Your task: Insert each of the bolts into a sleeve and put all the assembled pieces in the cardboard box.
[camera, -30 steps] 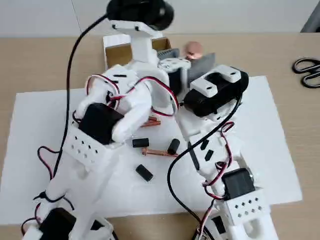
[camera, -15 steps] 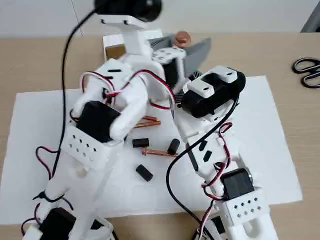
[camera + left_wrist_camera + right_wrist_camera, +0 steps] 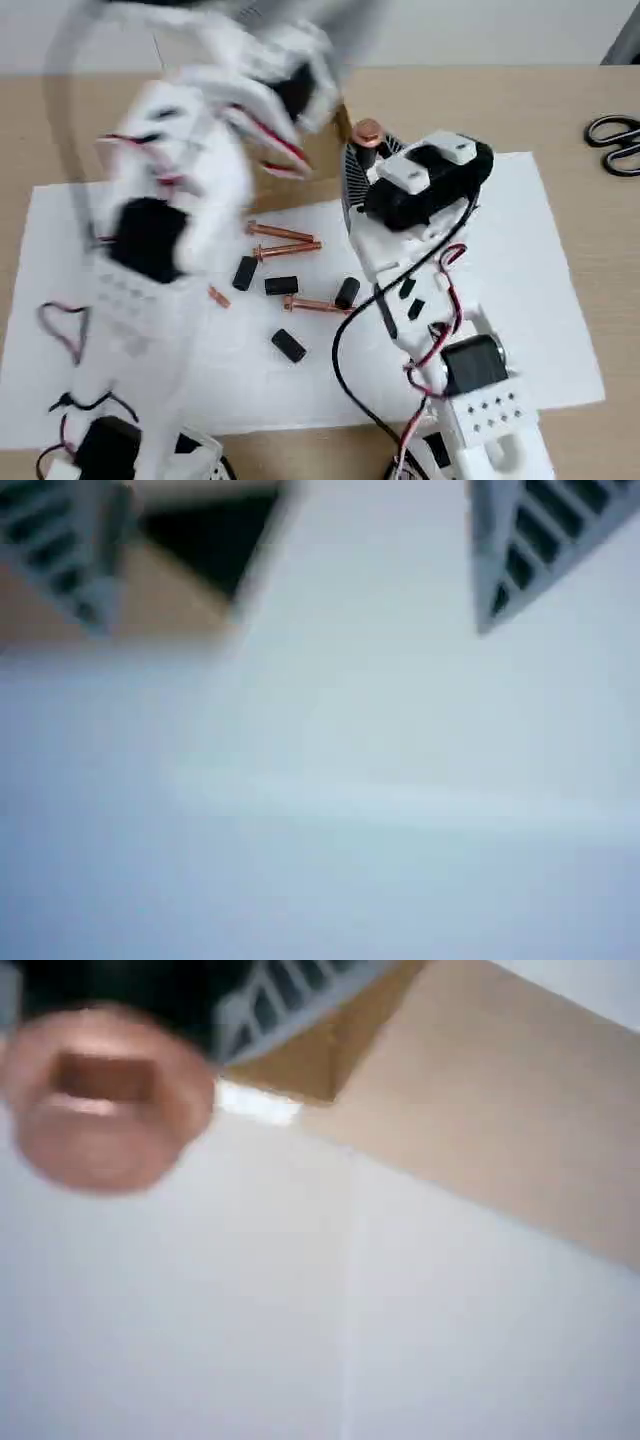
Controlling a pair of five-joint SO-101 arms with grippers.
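My right gripper point(image 3: 362, 160) is shut on a copper bolt point(image 3: 366, 131) that sits in a black sleeve, held head up beside the cardboard box point(image 3: 318, 168). The right wrist view has the bolt head point(image 3: 100, 1100) close up, the black sleeve point(image 3: 120, 990) behind it and the box corner point(image 3: 330, 1055) beyond. My left arm point(image 3: 170, 180) is a blur over the table's left side. Its gripper point(image 3: 300, 620) is open with nothing between the grey ribbed fingers point(image 3: 540, 550). Loose bolts point(image 3: 288, 248) and black sleeves point(image 3: 281, 286) lie on the white sheet point(image 3: 560, 300).
Scissors point(image 3: 615, 140) lie on the wooden table at the far right. Another bolt point(image 3: 318, 305) and sleeves point(image 3: 289, 346) lie between the two arms. The right half of the sheet is partly covered by the right arm.
The left arm has swung up and to the left, uncovering the bolts and the box front. The left gripper has put the bolt down into the sleeve in the right gripper.
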